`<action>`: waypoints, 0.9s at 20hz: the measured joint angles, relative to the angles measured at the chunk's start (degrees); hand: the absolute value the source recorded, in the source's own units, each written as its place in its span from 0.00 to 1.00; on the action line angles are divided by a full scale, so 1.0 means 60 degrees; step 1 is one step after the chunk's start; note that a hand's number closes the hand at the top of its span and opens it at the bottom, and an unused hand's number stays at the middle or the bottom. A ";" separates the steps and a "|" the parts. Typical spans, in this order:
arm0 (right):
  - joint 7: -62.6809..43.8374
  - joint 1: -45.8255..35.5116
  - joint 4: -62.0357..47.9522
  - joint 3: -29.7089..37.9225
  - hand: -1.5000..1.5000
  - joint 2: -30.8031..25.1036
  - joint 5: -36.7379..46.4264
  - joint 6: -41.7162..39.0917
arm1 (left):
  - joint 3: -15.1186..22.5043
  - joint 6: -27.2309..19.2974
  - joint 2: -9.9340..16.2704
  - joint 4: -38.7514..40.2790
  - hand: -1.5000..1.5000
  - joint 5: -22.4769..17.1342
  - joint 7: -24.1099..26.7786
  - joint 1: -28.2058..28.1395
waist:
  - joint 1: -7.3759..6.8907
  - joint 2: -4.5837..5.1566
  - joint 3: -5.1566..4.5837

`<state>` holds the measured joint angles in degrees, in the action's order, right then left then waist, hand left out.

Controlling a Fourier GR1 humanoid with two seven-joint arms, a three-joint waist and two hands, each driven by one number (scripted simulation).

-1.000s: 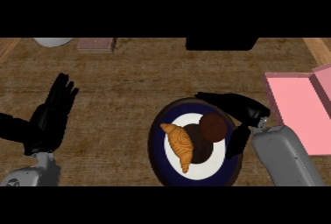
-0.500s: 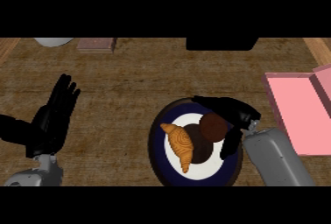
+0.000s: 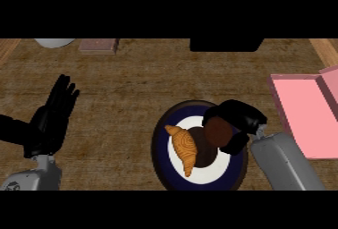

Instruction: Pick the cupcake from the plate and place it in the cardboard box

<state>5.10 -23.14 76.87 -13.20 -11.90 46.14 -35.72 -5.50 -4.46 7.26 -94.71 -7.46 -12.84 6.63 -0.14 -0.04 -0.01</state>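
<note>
The right hand (image 3: 239, 121) curled round the cupcake (image 3: 218, 132) on the plate (image 3: 162, 147); the left hand (image 3: 52, 117) rested open, well left of the plate. Lifting might have nudged the croissant (image 3: 183, 147) just beside the cupcake, or let it slip before the pink box (image 3: 300, 112) right of the plate.

One plate (image 3: 162, 147), one croissant (image 3: 183, 147), one cupcake (image 3: 217, 134), one box (image 3: 305, 117).
</note>
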 measured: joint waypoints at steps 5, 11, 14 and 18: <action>0.0335 -0.0141 0.0061 -0.0041 1.00 0.0085 0.0440 0.0385 | 0.0094 -0.0123 -0.0137 -0.0050 0.50 0.0180 0.0012 -0.0022 | 0.0001 0.0001 0.0000; -0.0835 -0.0260 0.0365 -0.0060 1.00 0.0955 0.1172 0.1449 | -0.0071 0.0041 0.0009 -0.0184 0.50 0.0046 -0.0030 -0.0097 | 0.0005 -0.0010 -0.0003; -0.2847 -0.0410 0.0412 -0.0356 1.00 0.1482 0.1709 0.2464 | 0.0061 -0.0026 -0.0049 -0.0266 0.50 0.0123 -0.0179 0.0006 | -0.0074 -0.0024 -0.0005; -0.5560 -0.0951 0.0515 -0.1473 1.00 0.1788 0.2139 0.3644 | 0.0146 0.0034 -0.0114 -0.0121 0.50 0.0122 -0.0120 0.0039 | -0.0212 -0.0019 -0.0010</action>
<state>-28.26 -28.84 79.96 -22.04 -1.17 58.98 -13.85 -4.62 -4.25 6.57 -95.44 -6.73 -13.56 6.86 -1.41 -0.15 -0.07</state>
